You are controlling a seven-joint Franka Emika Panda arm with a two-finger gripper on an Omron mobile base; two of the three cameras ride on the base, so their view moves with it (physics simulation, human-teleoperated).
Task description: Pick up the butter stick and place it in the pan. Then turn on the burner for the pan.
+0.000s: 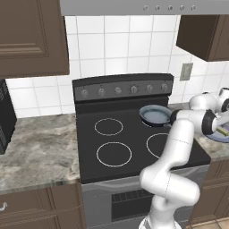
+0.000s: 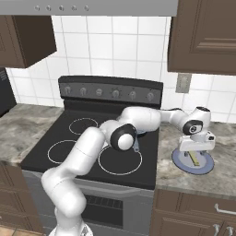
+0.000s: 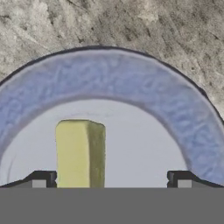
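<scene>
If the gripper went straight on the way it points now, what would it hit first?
Most likely the pale yellow butter stick lying on the flat blue-grey plate. It sits between the open gripper's fingertips, off-centre, though depth is unclear.

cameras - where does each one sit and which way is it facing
Left base view: behind the arm's left, looking forward and down at the stove and pan; the arm rises at lower right.
Right base view: behind its right, same stove; the arm reaches over the plate with the butter stick.
Hand view: straight down between the open gripper onto that stick and plate.
Both base views share stove, counter and arm.
</scene>
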